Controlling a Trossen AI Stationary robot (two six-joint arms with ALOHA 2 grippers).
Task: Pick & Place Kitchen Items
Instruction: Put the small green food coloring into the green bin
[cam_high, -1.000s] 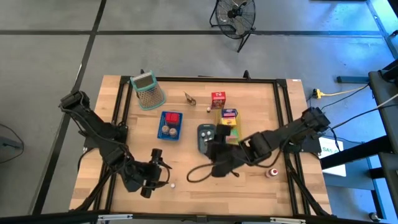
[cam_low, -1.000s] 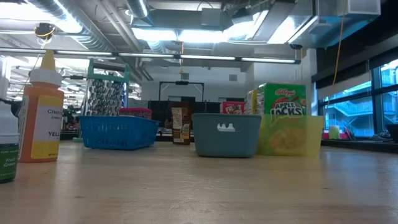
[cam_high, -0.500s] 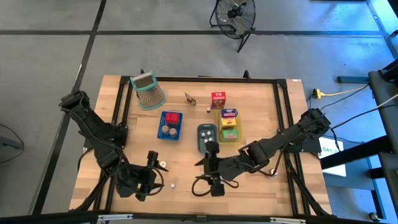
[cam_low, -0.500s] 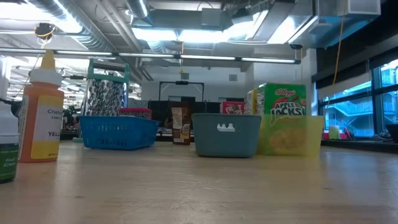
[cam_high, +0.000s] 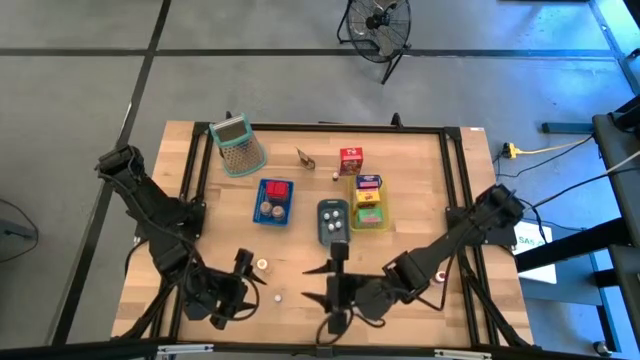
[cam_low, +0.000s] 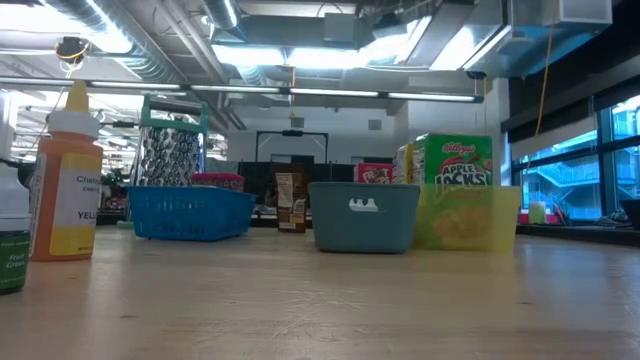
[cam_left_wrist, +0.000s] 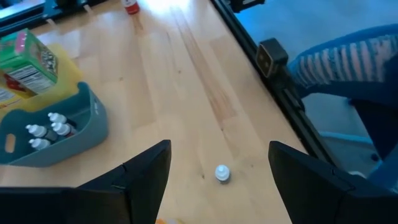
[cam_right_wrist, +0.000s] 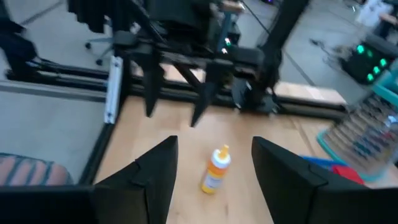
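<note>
Wooden tabletop (cam_high: 420, 190) carrying three trays: blue (cam_high: 274, 201), grey-blue (cam_high: 332, 221), yellow (cam_high: 369, 203). Two grippers, left (cam_high: 243, 290) and right (cam_high: 337, 298), at the near edge, jaws apart, empty. One red carton (cam_high: 350, 160) stands behind the yellow tray. Two white round pieces lie between the grippers.

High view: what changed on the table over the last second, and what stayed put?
The right arm drew back from beside the grey-blue tray toward the table's near edge; its tool now sits there, open and empty. The left tool also pulled back toward that edge, open and empty. A small red-capped bottle, the trays, cartons and grater stayed put.
</note>
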